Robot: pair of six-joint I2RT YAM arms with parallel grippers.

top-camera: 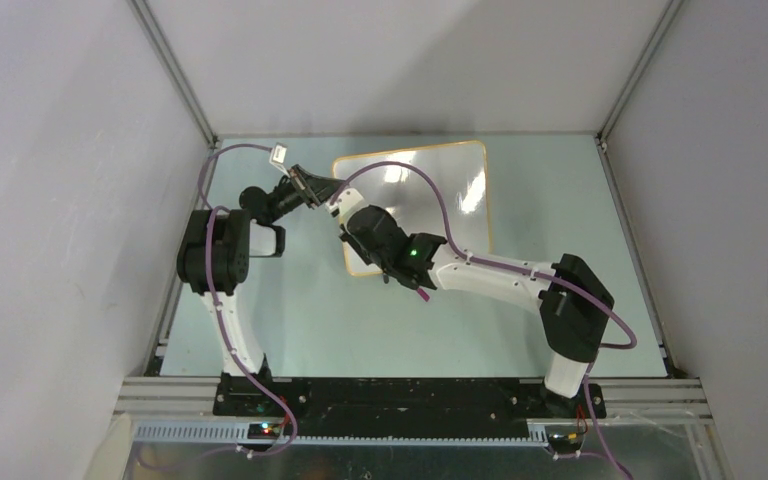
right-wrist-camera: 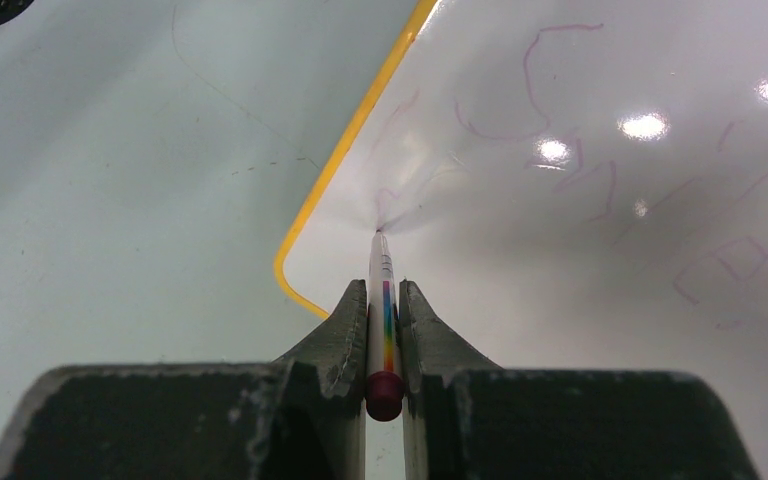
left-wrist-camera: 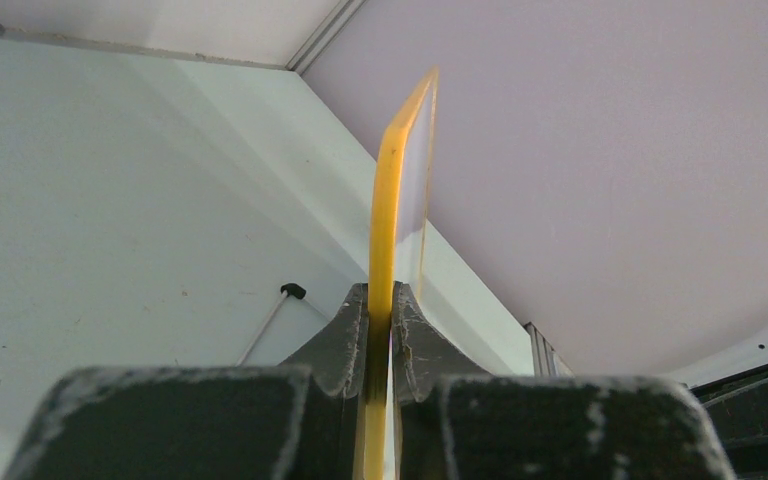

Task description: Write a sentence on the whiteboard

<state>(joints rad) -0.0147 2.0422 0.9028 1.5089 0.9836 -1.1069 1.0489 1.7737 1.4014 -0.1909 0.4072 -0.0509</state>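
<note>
The whiteboard (top-camera: pixel 440 195), glossy white with a thin orange-yellow frame, is held up over the table's far middle. My left gripper (top-camera: pixel 312 186) is shut on its left edge; in the left wrist view the yellow frame (left-wrist-camera: pixel 385 220) runs edge-on between the fingers, with my left gripper (left-wrist-camera: pixel 381 300) clamped on it. My right gripper (right-wrist-camera: pixel 383 295) is shut on a white marker (right-wrist-camera: pixel 384 300) with a rainbow stripe and a dark red end. Its tip touches the board (right-wrist-camera: pixel 580 230) near the corner. Faint purple strokes (right-wrist-camera: pixel 540 90) mark the board. The right gripper (top-camera: pixel 352 225) sits over the board's near left part.
A small white camera (top-camera: pixel 278 154) on a purple cable is mounted on my left arm. A thin white cord with a black end (left-wrist-camera: pixel 291 291) lies on the table. The pale green table (top-camera: pixel 560 200) is ringed by grey walls and aluminium rails (top-camera: pixel 620 85).
</note>
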